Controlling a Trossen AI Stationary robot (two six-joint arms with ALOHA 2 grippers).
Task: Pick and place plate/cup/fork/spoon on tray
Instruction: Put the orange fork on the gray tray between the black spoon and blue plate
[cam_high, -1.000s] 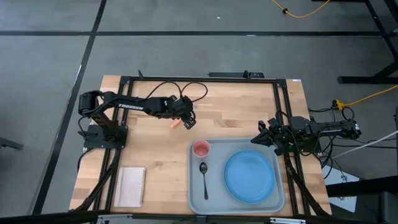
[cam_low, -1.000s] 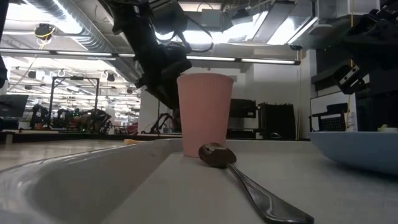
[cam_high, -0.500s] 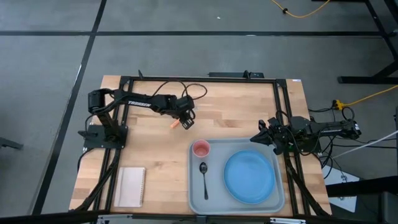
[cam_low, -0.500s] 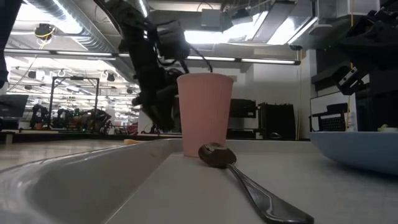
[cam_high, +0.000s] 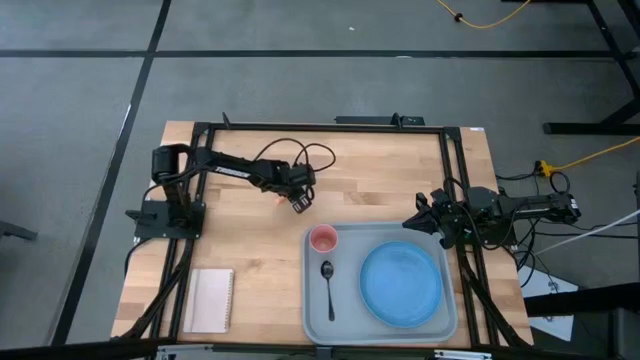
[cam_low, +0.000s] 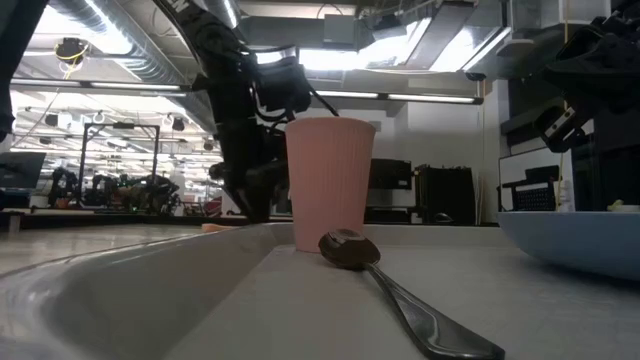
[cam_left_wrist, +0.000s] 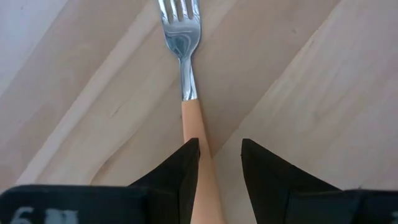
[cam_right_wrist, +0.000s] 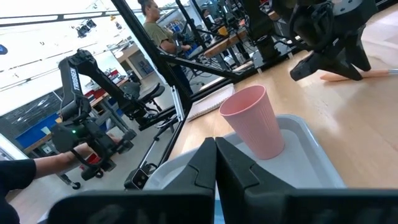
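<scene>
The fork (cam_left_wrist: 184, 56) lies flat on the wooden table (cam_high: 380, 170), apart from the tray (cam_high: 316, 318). The left gripper (cam_left_wrist: 219, 163) is down over it, fingers spread either side of the orange handle. The right gripper (cam_right_wrist: 216, 163) waits pressed together at the tray's edge.

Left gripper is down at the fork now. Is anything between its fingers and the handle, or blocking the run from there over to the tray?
Nothing visible does. The left gripper straddles the fork handle, jaws open with bare wood around. Toward the tray lies open table; only the cup stands in the tray's near corner, the spoon beside it.
</scene>
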